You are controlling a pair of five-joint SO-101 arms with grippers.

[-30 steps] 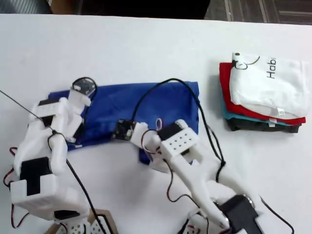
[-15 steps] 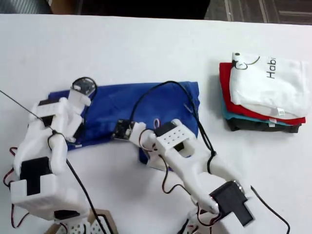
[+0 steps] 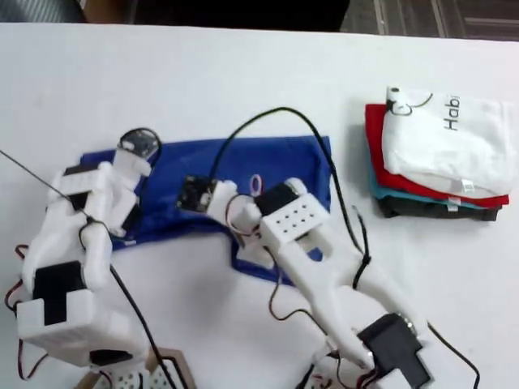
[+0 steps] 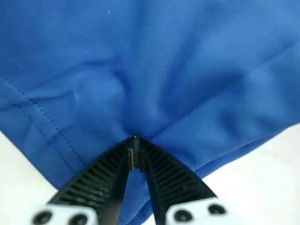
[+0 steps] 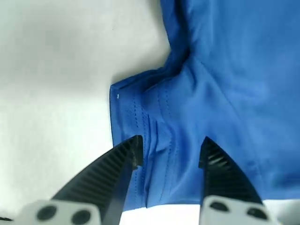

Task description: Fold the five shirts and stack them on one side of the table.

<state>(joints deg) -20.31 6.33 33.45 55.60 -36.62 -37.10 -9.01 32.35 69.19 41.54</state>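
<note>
The left pincer [image 4: 134,146] is closed, pinching a fold of the blue shirt [image 3: 174,162] at its near edge. The right pincer [image 5: 171,152] stands half open, astride a stitched hem corner and holding nothing. The wrist views show both grips, which the arms cover from above. The shirt lies with its long axis side to side across the table [image 3: 203,73]. A black cable [image 3: 280,110] loops over it. Well apart, on the right arm's side, sits the stack of folded shirts [image 3: 442,154], white on top.
</note>
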